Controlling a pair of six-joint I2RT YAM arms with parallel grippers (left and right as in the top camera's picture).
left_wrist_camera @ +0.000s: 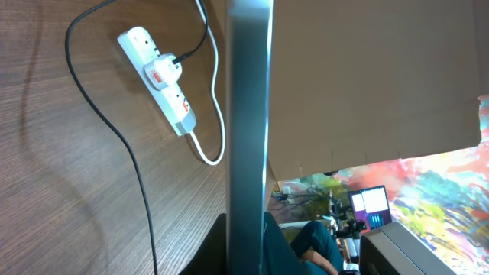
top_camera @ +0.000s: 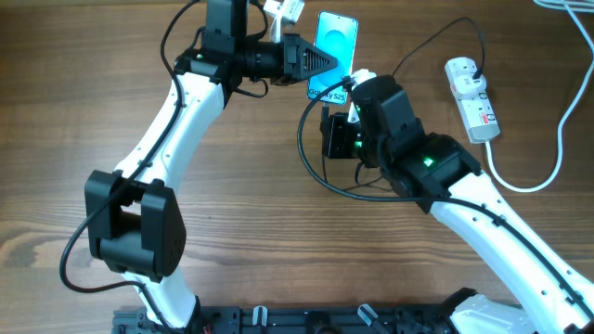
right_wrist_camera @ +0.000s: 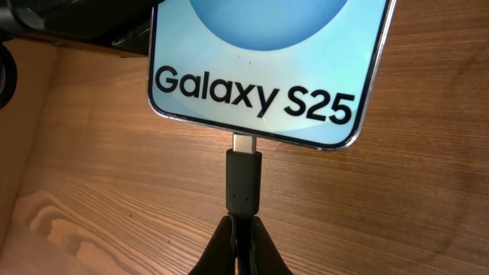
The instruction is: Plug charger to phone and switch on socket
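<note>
Under the phone (right_wrist_camera: 260, 69), right pincer (right_wrist_camera: 238, 223) is pinching the stiff charger plug (right_wrist_camera: 244, 179) by its body; left pincer (top_camera: 321, 61) is clamping that likely slick, fragile slab.

Colour rundown: mostly black, white and brown wood, plus one teal screen.

Counter (top_camera: 74, 93): mid-brown wood grain with darker streaks. Phone (right_wrist_camera: 260, 61): teal-blue disc on a pale blue screen, black "Galaxy S25" lettering, thin dark border; edge-on in the left wrist view its frame looks silver-grey. Charger (right_wrist_camera: 244, 183): matte black with a bare silver metal tip. Socket (top_camera: 471, 97): white with small red switch marks, and its cord (top_camera: 562, 130) is white too. Left arm (top_camera: 176, 111) and right arm (top_camera: 501, 223): white links, black joints, with a green light (top_camera: 428, 162) on the right one. Back wall (left_wrist_camera: 428, 183): splashy red, yellow, blue and green paint pattern.
</note>
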